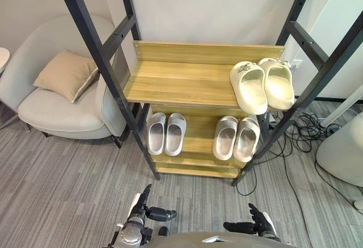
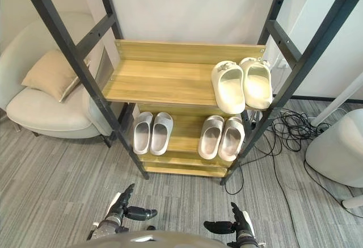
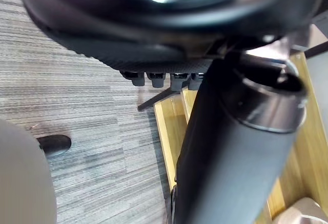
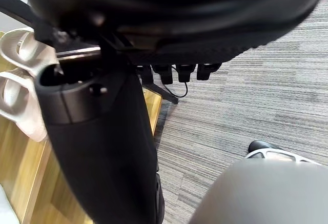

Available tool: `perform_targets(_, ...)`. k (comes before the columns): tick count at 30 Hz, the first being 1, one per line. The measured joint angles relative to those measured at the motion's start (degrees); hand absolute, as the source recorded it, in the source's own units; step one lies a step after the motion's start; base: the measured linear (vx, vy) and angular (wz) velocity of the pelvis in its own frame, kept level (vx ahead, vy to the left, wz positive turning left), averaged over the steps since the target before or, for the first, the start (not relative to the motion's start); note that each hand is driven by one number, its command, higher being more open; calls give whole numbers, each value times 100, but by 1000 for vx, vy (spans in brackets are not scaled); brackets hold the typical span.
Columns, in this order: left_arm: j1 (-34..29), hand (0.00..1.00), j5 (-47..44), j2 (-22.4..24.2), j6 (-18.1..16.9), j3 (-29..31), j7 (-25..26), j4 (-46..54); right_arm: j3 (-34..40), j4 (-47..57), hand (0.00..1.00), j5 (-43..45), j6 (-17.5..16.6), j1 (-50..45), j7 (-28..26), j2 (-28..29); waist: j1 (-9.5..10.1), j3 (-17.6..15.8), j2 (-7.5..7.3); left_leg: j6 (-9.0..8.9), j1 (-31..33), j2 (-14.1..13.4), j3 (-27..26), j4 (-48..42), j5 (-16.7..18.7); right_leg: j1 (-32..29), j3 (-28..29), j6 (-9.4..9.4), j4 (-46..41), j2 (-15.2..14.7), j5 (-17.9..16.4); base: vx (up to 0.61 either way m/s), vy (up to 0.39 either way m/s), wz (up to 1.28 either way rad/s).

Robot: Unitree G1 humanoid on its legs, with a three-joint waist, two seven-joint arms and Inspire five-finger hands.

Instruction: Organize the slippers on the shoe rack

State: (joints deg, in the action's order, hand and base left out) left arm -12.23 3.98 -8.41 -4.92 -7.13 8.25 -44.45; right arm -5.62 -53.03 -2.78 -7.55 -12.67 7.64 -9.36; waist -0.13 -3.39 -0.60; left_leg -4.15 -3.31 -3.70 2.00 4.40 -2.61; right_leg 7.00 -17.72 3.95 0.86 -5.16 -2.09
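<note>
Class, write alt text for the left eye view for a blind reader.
A wooden shoe rack holds cream slippers on its upper shelf, a left grey pair and a right grey pair below; left hand and right hand hang open in front.

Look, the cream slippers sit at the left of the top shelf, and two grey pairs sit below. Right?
No. The cream slippers sit at the right of the top shelf, as the left eye view shows. Two grey pairs sit below.

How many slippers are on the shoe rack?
6. On the upper shelf, right: two cream slippers. On the lower shelf: two grey slippers left, two more right. Others may hide under the upper shelf.
</note>
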Motion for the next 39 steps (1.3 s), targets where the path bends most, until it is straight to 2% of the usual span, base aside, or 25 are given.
perform_targets(1, 13, 100, 0, 5, 0, 19, 4, -21, 0, -26, 100, -6, 1, 23, 0, 0, -1, -14, 3, 4, 0, -1, -8, -28, 17, -39, 28, 1, -116, -16, -56, -3, 27, -18)
perform_targets(2, 52, 100, -1, 57, -1, 173, 16, -58, -1, -86, 100, -22, 19, 125, 2, 3, 4, -120, -7, 25, 10, 25, -66, -218, 127, -291, 100, 17, -783, -152, -374, -7, 29, -14)
perform_targets(4, 130, 100, -1, 84, 1, 254, 90, -105, -4, -100, 100, -73, 32, 226, 5, 9, 3, -260, -55, 54, 47, 130, -94, -469, 235, -562, 204, 74, -1542, -355, -702, -34, 27, -11)
perform_targets(6, 233, 100, 1, 103, 2, 235, 141, -233, -3, -119, 100, -167, 73, 320, 13, -3, -11, -304, -57, 85, 242, 225, -49, -685, 292, -861, 328, 80, -2109, -506, -875, -53, 3, 12)
perform_targets(9, 343, 100, 0, 140, 9, 186, 168, -309, -1, -108, 100, -159, 80, 337, 47, -10, -33, -360, -32, 102, 727, 295, 371, -1011, 321, -1101, 668, 165, -2510, -552, -1035, -110, -36, 78)
perform_targets(10, 360, 100, -12, 196, 11, 206, 193, -296, -2, -53, 100, -155, 81, 333, 55, 3, -16, -397, -47, 93, 876, 364, 599, -1122, 301, -1242, 909, 153, -2955, -579, -1269, -102, -97, 102)
perform_targets(11, 366, 100, -54, 193, 12, 261, 223, -268, -12, 7, 100, -158, 80, 330, 54, 32, 3, -428, -119, 58, 923, 442, 734, -1206, 290, -1312, 1146, 133, -3318, -581, -1434, -140, -150, 105)
perform_targets(12, 352, 100, -70, 208, 14, 364, 248, -218, -27, 30, 100, -159, 80, 338, 52, 56, 29, -444, -188, -15, 958, 508, 869, -1297, 291, -1272, 1399, 170, -3307, -522, -1602, -161, -198, 62)
perform_targets(13, 349, 100, -107, 215, 10, 401, 289, -183, -39, 75, 100, -157, 80, 343, 54, 67, 125, -416, -229, -67, 1031, 511, 892, -1303, 263, -1227, 1511, 98, -3112, -469, -1792, -149, -182, 37)
perform_targets(15, 373, 100, -123, 377, 11, 415, 390, -202, -30, 134, 100, -147, 79, 483, 53, -38, 276, -420, 11, -136, 1244, 300, 1037, -1325, 254, -1290, 1367, -38, -2929, -213, -1769, -150, -161, 27)
perform_targets(18, 466, 100, -120, 427, 11, 332, 434, -206, -69, 153, 100, 17, 75, 678, 159, 28, 274, -475, 182, -167, 1485, 103, 1535, -816, 189, -1557, 941, -223, -2831, 43, -1633, -97, -223, 73)
perform_targets(19, 477, 100, -122, 437, 16, 313, 449, -230, -69, 152, 100, 64, 76, 715, 172, 71, 272, -504, 225, -159, 1581, -48, 1540, -577, 188, -1569, 706, -376, -2693, 132, -1487, -20, -149, 75)
perform_targets(20, 492, 100, -120, 451, 21, 304, 449, -256, -66, 144, 100, 61, 79, 738, 176, 113, 268, -513, 234, -103, 1657, -138, 1439, -485, 223, -1565, 538, -459, -2546, 115, -1391, 5, -96, 104)
perform_targets(21, 627, 100, -119, 435, 37, 295, 428, -314, -20, 116, 100, 62, 81, 782, 188, 248, 219, -546, 186, 6, 1956, -207, 908, -665, 289, -1558, 202, -544, -2286, 56, -1242, 15, -82, 132)
perform_targets(23, 787, 100, -119, 441, 40, 307, 438, -312, 102, 102, 100, 61, 124, 812, 200, 368, 175, -629, 74, 11, 2211, -40, 37, -1588, 232, -1426, -264, -601, -2012, -118, -1113, 33, -115, 123)
perform_targets(24, 787, 100, -119, 442, 39, 307, 439, -312, 103, 102, 100, 61, 124, 811, 200, 370, 175, -629, 73, 12, 2209, -39, 30, -1599, 231, -1421, -267, -600, -2009, -118, -1112, 57, -48, 83)
perform_targets(25, 755, 100, -117, 468, 37, 284, 442, -341, 110, 99, 100, 62, 124, 793, 208, 381, 167, -620, 109, 79, 2011, -65, -448, -2302, 336, -1286, -582, -600, -1912, -109, -1103, 54, 1, 103)
perform_targets(26, 783, 100, -111, 492, 32, 188, 438, -418, 148, 93, 100, 61, 122, 883, 218, 374, 88, -586, 207, 188, 1952, -100, -898, -1994, 235, -1261, -849, -596, -1900, -92, -1100, 32, 42, 119)
perform_targets(28, 797, 100, -103, 451, 16, 111, 422, -426, 231, 70, 100, 62, 126, 941, 213, 446, 53, -575, 87, 164, 1748, 42, -914, -1172, -262, -1216, -1022, -591, -1546, -121, -924, 9, 36, 83)
perform_targets(29, 833, 100, -101, 414, 14, 80, 407, -476, 232, 28, 100, 61, 76, 1015, 210, 529, 33, -596, 17, 235, 1558, 7, -1397, -1107, -48, -1045, -1249, -523, -1207, -142, -813, 45, 23, 86)
perform_targets(30, 852, 100, -97, 491, 26, 79, 408, -658, 254, -15, 100, 64, 75, 1060, 209, 499, -35, -621, 103, 177, 1132, -77, -1780, -975, 187, -862, -1423, -473, -1176, -141, -783, 60, 34, 76)
perform_targets(32, 844, 100, -93, 568, 27, 77, 394, -737, 366, -52, 100, 64, 77, 1046, 201, 497, -44, -621, 185, 139, 730, -43, -1699, -381, 69, -698, -1529, -403, -1081, -104, -744, 43, 97, 46)
perform_targets(34, 852, 100, -90, 495, 15, 82, 389, -754, 441, -157, 100, 61, 79, 1095, 167, 630, -22, -621, 115, 218, 545, 124, -1485, 11, -144, -506, -1710, -207, -814, -118, -611, -10, 107, 44)
perform_targets(37, 845, 100, -90, 410, 12, 91, 386, -788, 430, -231, 100, 55, 107, 1072, 126, 785, -8, -614, 50, 257, 496, 282, -1289, 54, -155, -359, -1870, -113, -758, -228, -566, -2, 89, 39)
perform_targets(39, 845, 100, -91, 398, 1, 142, 385, -827, 424, -260, 100, 52, 117, 1096, 108, 801, -5, -620, 41, 367, 444, 403, -1219, 53, -100, -309, -1942, 9, -869, -342, -637, 10, 151, 32)
